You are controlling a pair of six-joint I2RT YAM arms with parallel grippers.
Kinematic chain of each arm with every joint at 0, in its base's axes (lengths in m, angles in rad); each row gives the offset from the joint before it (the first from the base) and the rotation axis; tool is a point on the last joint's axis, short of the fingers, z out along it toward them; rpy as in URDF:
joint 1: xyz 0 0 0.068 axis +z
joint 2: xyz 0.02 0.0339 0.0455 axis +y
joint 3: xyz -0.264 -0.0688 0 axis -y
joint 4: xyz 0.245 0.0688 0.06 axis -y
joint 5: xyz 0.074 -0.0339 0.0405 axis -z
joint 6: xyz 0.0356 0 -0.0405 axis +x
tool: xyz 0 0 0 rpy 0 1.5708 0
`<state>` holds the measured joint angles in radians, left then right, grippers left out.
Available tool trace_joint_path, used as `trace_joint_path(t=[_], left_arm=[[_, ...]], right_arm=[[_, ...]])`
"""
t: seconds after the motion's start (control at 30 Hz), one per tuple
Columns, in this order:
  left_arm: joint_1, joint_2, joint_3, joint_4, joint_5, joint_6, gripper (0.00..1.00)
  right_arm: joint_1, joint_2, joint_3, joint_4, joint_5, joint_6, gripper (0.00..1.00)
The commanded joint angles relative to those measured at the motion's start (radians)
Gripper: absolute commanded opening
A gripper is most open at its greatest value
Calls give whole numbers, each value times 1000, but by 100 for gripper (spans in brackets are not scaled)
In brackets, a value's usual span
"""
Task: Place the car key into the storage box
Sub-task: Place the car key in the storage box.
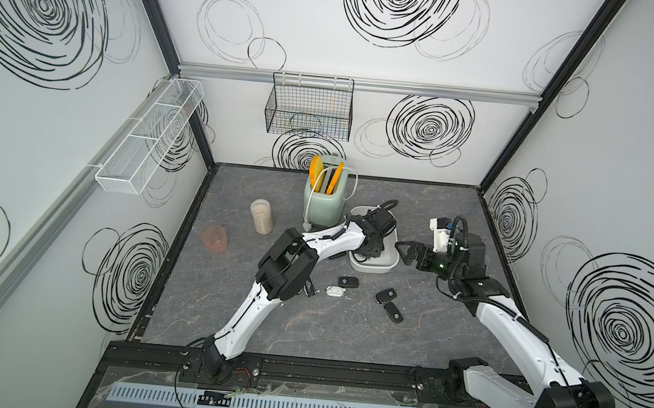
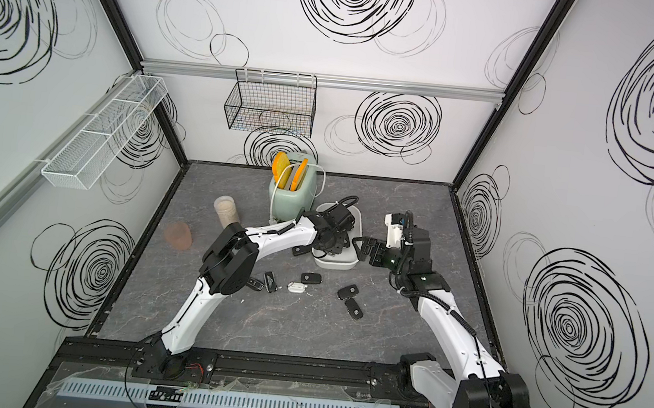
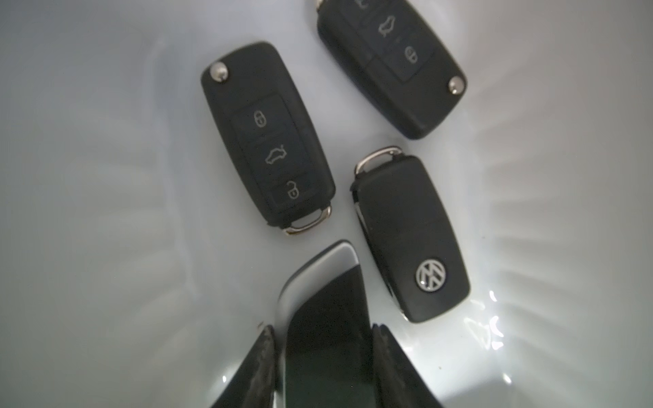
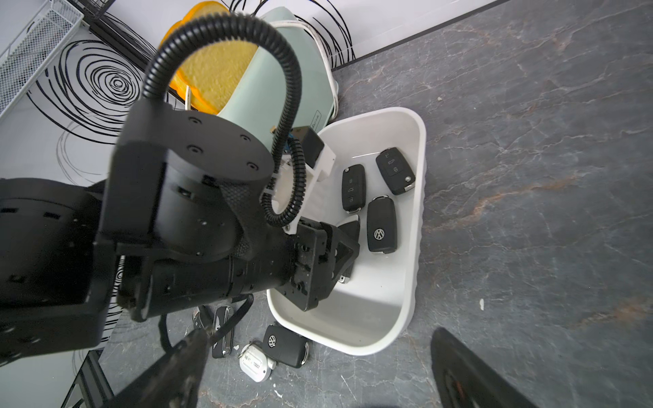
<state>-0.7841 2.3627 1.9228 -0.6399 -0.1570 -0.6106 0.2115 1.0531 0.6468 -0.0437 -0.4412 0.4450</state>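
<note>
The storage box is a shallow white tub in front of the toaster. My left gripper reaches down inside it, shut on a black car key with a silver edge, which hangs just above the box floor. Three black car keys lie flat in the box. The right wrist view shows the same box, the held key and the left gripper. My right gripper hovers open beside the box's right end, holding nothing.
Several more black keys and a white tag lie on the grey table in front of the box. A green toaster, a jar and a pink cup stand to the left. A black wire basket and a white mesh rack hang on the walls.
</note>
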Motion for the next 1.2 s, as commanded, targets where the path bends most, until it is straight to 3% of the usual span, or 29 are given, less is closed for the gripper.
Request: trace_joint_path(t=[0.0, 0.3, 0.63, 0.77, 0.93, 1.03, 1.07, 1.17], left_arm=[[5, 28, 30, -9, 3, -11, 31], [4, 12, 47, -9, 20, -35, 54], [5, -166, -14, 56, 9, -43, 65], [10, -294, -133, 125, 20, -49, 71], [23, -525, -422, 285, 61, -83, 80], [35, -656, -588, 353, 73, -108, 91], [40, -701, -641, 370, 77, -115, 98], [62, -822, -780, 432, 97, -145, 98]], right_arm=[[-4, -21, 2, 13, 2, 5, 99], [-4, 0, 20, -35, 4, -5, 99], [-4, 2, 1, -166, 68, -43, 99], [1, -35, -36, -195, 74, -37, 99], [49, -60, -77, -233, 112, -36, 99], [119, -58, -97, -246, 167, -17, 99], [150, -55, -101, -249, 190, -6, 99], [236, -44, -118, -252, 246, 32, 99]])
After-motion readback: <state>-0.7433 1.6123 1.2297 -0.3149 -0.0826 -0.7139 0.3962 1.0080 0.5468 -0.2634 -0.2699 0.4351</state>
